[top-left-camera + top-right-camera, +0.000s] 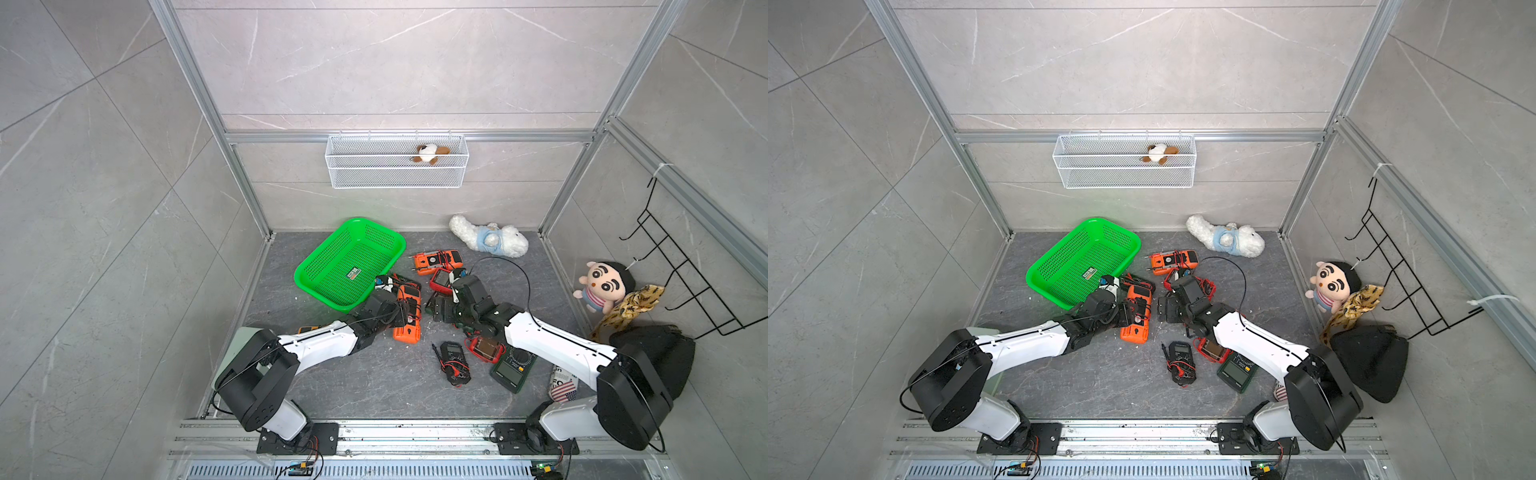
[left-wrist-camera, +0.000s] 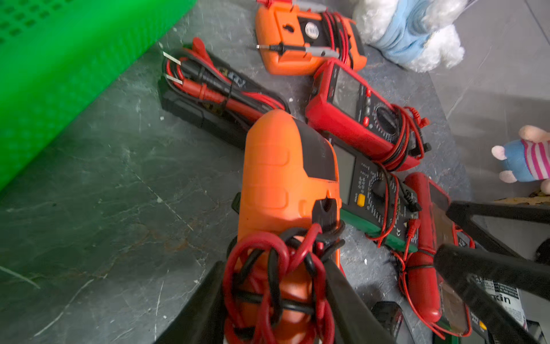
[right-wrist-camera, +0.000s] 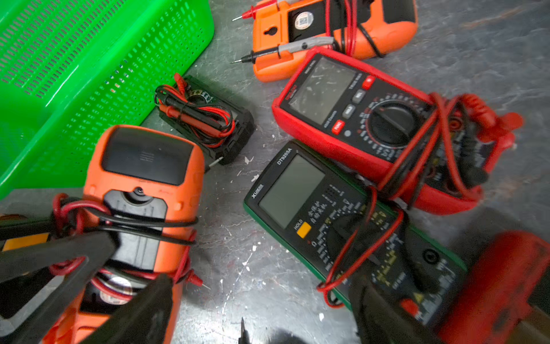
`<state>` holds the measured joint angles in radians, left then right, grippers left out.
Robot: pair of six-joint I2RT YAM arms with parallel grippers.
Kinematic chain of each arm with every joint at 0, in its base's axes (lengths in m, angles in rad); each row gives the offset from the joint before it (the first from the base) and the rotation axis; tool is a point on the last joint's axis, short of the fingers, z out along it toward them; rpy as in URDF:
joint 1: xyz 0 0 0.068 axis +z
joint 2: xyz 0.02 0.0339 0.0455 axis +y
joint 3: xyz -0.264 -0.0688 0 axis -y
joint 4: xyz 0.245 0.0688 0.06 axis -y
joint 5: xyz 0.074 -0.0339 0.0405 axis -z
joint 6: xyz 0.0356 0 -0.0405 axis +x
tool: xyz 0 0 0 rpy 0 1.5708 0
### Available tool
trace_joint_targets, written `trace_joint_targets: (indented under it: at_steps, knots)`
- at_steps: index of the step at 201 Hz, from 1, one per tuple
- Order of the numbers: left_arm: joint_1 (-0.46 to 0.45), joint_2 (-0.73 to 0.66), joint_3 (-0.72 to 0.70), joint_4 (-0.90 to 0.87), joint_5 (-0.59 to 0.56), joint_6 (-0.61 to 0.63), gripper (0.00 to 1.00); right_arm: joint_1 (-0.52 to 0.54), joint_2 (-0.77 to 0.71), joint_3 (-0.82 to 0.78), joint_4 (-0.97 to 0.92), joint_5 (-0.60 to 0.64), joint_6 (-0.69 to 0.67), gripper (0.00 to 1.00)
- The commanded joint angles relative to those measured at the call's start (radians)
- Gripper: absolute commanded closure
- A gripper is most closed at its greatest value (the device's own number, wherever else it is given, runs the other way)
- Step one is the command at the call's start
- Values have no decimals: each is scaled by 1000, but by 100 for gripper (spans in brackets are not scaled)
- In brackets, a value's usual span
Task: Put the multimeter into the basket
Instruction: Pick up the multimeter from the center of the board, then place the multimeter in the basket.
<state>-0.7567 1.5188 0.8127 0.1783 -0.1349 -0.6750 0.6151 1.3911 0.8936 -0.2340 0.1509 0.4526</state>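
Observation:
The bright green basket (image 1: 332, 274) (image 1: 1067, 270) lies on the floor at the back left, and nothing is in it. Just off its near right corner, my left gripper (image 1: 405, 312) (image 2: 276, 297) is shut on an orange multimeter (image 1: 407, 332) (image 2: 276, 178) (image 3: 143, 208) across its lead-wrapped end. The black fingers (image 2: 202, 303) press both of its sides. My right gripper (image 1: 434, 309) (image 3: 262, 312) stands open a little to the right, with nothing held between its fingers (image 3: 384, 315). It sits beside a green-edged multimeter (image 3: 312, 208).
More multimeters crowd the floor: an orange one (image 1: 438, 262) and a red one (image 1: 441, 279) behind, and a black one (image 1: 401, 280) by the basket. Black (image 1: 455, 361), red (image 1: 484, 349) and green (image 1: 513, 368) ones lie nearer. Plush toys (image 1: 488, 239) (image 1: 602, 286) lie at the back right.

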Motion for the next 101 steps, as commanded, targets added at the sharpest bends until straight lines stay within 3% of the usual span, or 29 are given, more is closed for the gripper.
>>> trace_joint_targets:
  at_steps: [1,45,101]
  knots:
    - [10,-94,110,68,-103,47,100,6,-71,16,-57,89,-31,0]
    - [98,-140,183,75,-159,51,100,5,-143,34,-79,179,-74,0]
    - [299,-90,237,183,-245,-7,100,7,-129,56,-63,200,-113,0]
